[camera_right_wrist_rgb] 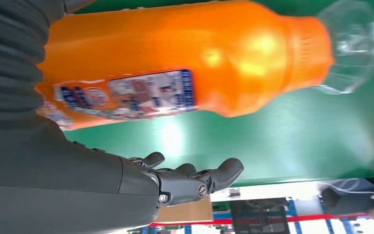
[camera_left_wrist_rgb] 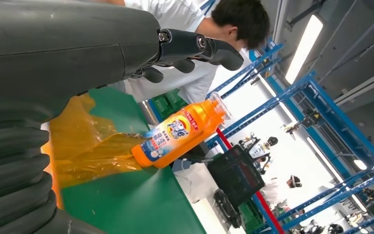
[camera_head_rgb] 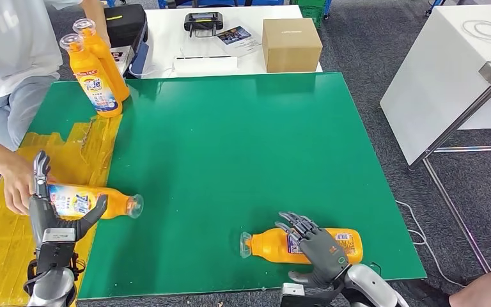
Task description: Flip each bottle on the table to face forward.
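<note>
Facing its back label, the right bottle

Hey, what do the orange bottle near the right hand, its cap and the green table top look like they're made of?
Bottle: likely glossy orange plastic; it shows bright highlights, with a printed label stuck on it.
Cap: clear, probably hard plastic; the green shows through it.
Table top: a smooth green sheet or coated board with a soft sheen, reflecting light beside the bottle. Exact material unclear.
</note>
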{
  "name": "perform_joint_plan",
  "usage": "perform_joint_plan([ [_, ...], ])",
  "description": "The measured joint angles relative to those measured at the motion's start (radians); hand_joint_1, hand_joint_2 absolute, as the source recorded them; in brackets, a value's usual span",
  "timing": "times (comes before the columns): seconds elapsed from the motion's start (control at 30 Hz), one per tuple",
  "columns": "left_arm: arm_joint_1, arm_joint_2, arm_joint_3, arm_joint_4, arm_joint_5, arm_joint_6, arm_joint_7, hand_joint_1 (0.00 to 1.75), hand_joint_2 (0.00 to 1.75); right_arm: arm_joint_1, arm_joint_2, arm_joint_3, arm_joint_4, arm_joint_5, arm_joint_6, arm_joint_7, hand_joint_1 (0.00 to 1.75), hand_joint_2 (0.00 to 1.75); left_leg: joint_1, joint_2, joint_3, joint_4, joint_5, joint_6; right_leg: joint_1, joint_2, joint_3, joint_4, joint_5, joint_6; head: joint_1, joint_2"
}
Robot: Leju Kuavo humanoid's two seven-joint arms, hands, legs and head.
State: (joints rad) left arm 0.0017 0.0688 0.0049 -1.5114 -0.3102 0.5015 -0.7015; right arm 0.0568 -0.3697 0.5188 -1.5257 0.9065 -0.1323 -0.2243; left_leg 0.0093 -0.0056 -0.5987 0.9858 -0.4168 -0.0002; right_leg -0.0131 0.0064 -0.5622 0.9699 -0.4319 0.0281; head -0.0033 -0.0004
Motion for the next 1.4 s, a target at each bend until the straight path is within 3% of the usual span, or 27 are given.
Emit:
perform_joint_plan([
  [0.63,0.009,-0.004,0.01,0.0,0.009,-0.031,0.0,0.0,1.75,0.03,-0.083,-0.058,-0.036,0.038,0.033,0.057,0.0,1.75,-0.001,0.0,0.0,0.0,0.0,0.0,-0.001,0.0,0.0,0.0,0.0,0.0,0.0,0.0],
  [0.87,0.009,-0.009,0.012,0.0,0.01,-0.046,0.0,0.0,1.75,0.028,-0.095,-0.084,-0.028,0.113,0.05,0.111,0.0,1.75,-0.001,0.0,0.0,0.0,0.0,0.0,-0.001,0.0,0.0,0.0,0.0,0.0,0.0,0.0],
  [1.4,0.006,-0.024,0.014,0.0,-0.004,-0.062,0.0,0.0,1.75,-0.045,-0.085,-0.079,0.052,0.187,0.098,0.111,0.0,1.75,-0.001,0.001,0.002,0.0,0.0,0.0,-0.001,0.0,0.001,0.0,0.0,0.0,0.0,0.0],
])
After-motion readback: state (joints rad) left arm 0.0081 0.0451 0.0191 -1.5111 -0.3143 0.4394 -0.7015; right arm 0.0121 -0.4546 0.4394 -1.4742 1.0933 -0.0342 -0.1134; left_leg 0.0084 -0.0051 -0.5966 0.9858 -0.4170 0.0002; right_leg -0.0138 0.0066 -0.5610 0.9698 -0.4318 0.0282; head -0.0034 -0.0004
